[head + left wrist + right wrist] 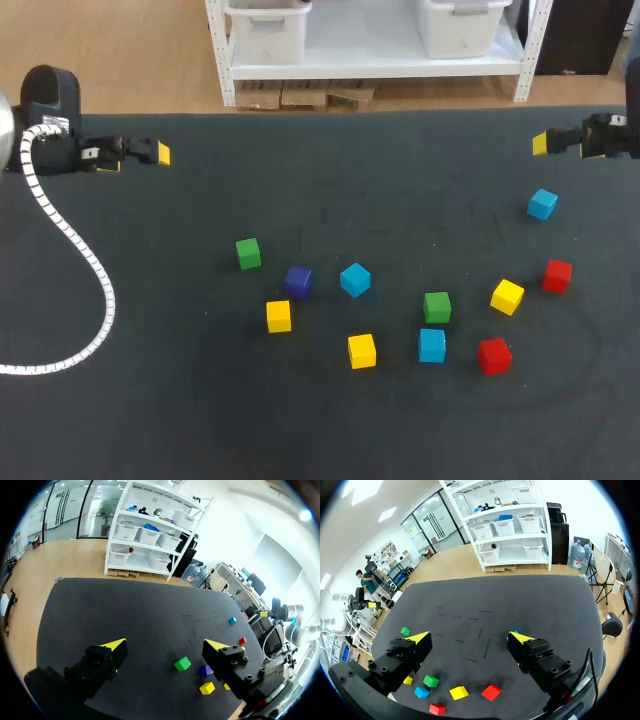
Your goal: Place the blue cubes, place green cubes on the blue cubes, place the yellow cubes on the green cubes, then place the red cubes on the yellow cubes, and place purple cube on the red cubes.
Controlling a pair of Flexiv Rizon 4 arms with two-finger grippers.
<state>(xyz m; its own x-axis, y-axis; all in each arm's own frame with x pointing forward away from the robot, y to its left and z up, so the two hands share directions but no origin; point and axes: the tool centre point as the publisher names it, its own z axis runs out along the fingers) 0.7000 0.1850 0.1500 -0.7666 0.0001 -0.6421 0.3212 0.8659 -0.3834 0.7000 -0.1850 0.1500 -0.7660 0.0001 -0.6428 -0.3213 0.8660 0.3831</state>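
left end effector (pixel 152 153): over the far left corner of the surface (pixel 200 420); fingers (pixel 100 662) apart, nothing between them.
right end effector (pixel 548 143): over the far right corner; fingers (pixel 402 657) apart, nothing between them.
blue cubes: blue cube A (pixel 543 204) sits by the right edge and is the cube closest to the right end effector, near it but not touching. Blue cube B (pixel 355 279) is mid-surface. Blue cube C (pixel 432 345) is right of centre, toward the near edge.
green cubes: green cube A (pixel 248 253) is nearest the left end effector, still well apart. Green cube B (pixel 437 307) is just beside blue cube C, on its far side.
yellow cubes: yellow cube A (pixel 279 316) is near the purple cube. Yellow cube B (pixel 362 351) is between yellow cube A and blue cube C. Yellow cube C (pixel 507 296) is near red cube A.
red cubes: red cube A (pixel 557 275) is by the right edge. Red cube B (pixel 494 355) is just beside blue cube C.
purple cube (pixel 298 281): between green cube A and blue cube B.
layout: every cube lies singly on the surface.
hose (pixel 95 290): white, ribbed, looping from the left arm over the surface's left edge.
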